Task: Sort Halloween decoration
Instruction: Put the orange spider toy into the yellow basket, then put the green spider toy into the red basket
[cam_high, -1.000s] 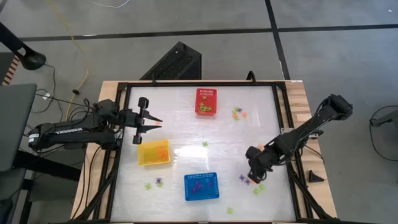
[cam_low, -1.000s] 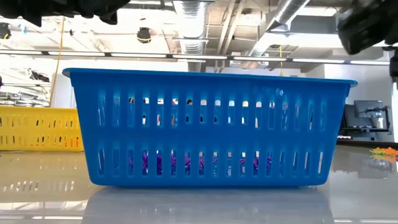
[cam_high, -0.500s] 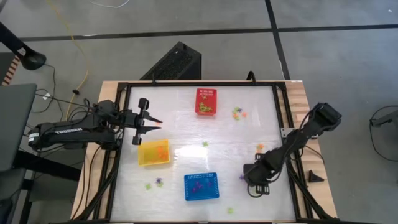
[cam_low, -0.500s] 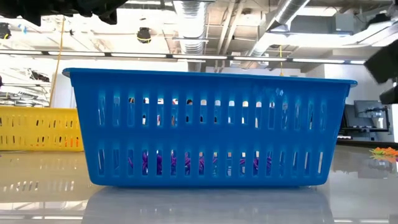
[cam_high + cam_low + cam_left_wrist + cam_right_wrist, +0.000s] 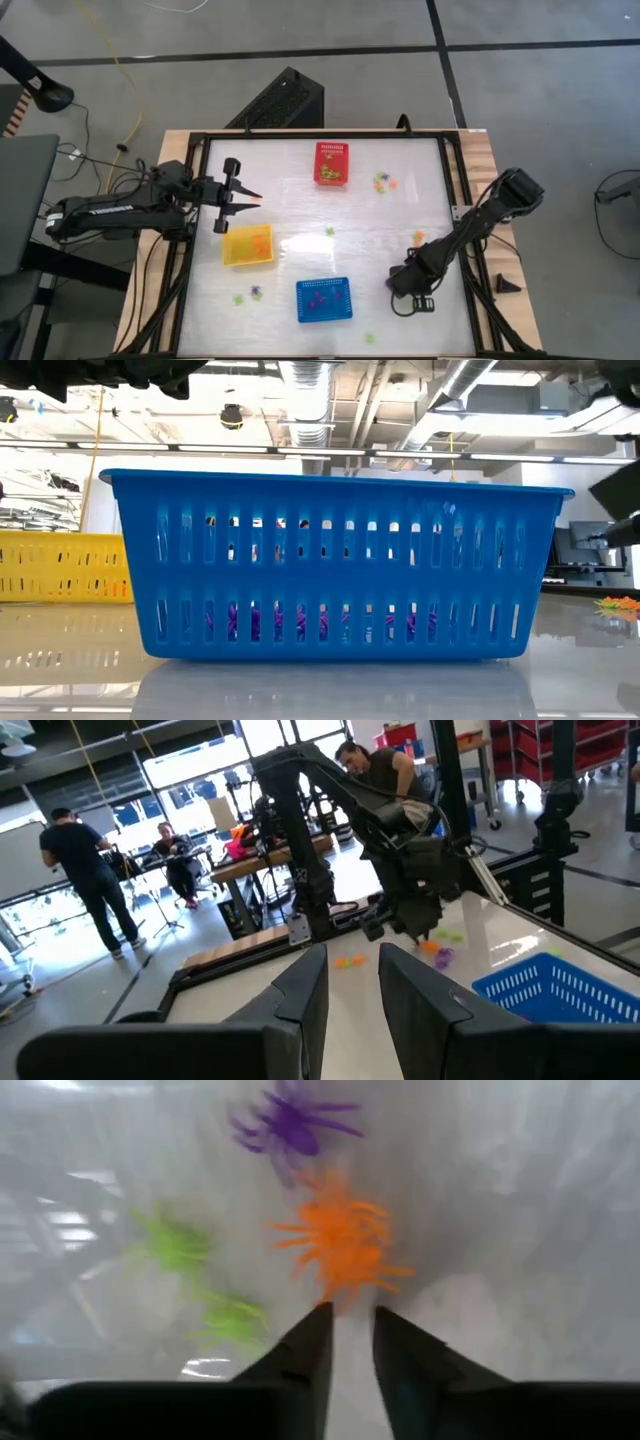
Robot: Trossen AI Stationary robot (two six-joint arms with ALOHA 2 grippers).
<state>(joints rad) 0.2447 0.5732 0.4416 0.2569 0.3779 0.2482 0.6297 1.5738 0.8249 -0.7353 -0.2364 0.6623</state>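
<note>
Tabletop point(image 5: 300, 215), right claw point(image 5: 392, 287) low

— What do the two arms look like from above?

— Both are dark, nearly black, built of slim tube-like links joined by chunkier rounded joints. The left arm point(image 5: 120, 210) carries pale lettering along its long link, too small to read, and thin dark cables trail from its base end.

— And the ends of them?

— The left gripper point(image 5: 240, 197) has two narrow, pointed dark fingers point(image 5: 305, 990) with flat inner faces, set on a wider crossbar. The right arm point(image 5: 480, 225) ends in a blocky dark head, and the right gripper point(image 5: 348, 1342) shows the same wedge-shaped matte black fingers.
</note>
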